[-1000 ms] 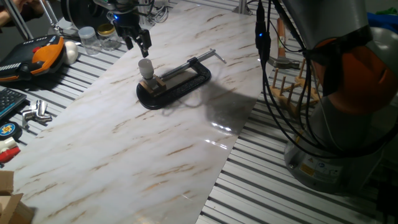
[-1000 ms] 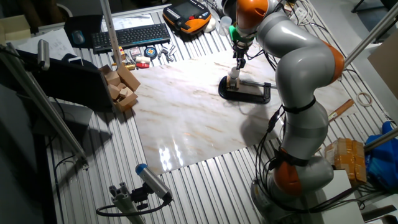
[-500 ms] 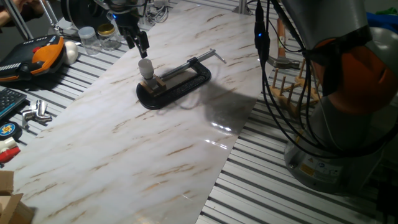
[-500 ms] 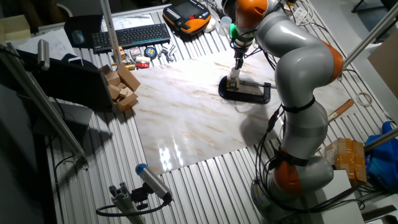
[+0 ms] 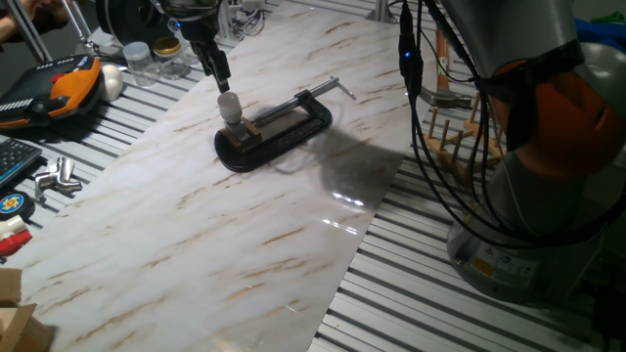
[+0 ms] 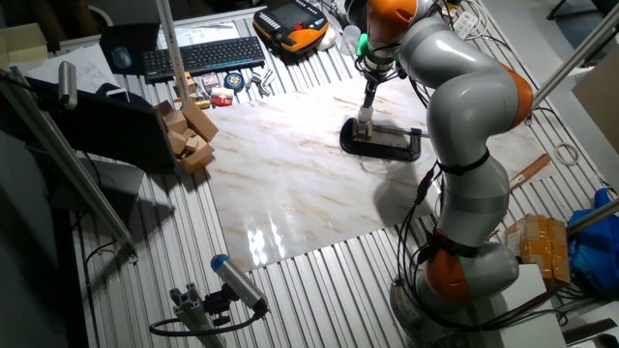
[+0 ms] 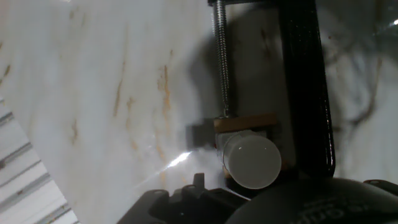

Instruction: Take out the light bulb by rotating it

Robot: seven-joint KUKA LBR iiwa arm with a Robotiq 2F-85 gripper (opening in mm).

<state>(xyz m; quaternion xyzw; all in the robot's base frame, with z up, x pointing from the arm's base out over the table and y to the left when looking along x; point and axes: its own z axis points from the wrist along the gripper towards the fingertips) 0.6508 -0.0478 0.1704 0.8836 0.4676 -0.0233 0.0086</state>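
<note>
gripper (image 5: 219,76) just above light bulb (image 5: 229,105) — apart

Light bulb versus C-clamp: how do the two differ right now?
The light bulb is small, white and round; the C-clamp is much larger, black and elongated. The bulb stands upright; the clamp lies flat on the marbled board. Both sit together, the bulb held within the clamp's frame.

A marbled white board (image 5: 245,225) covers a slatted metal table (image 5: 430,303). A keyboard (image 6: 203,55) lies upper left in the other fixed view, wooden blocks (image 6: 189,135) below it.
</note>
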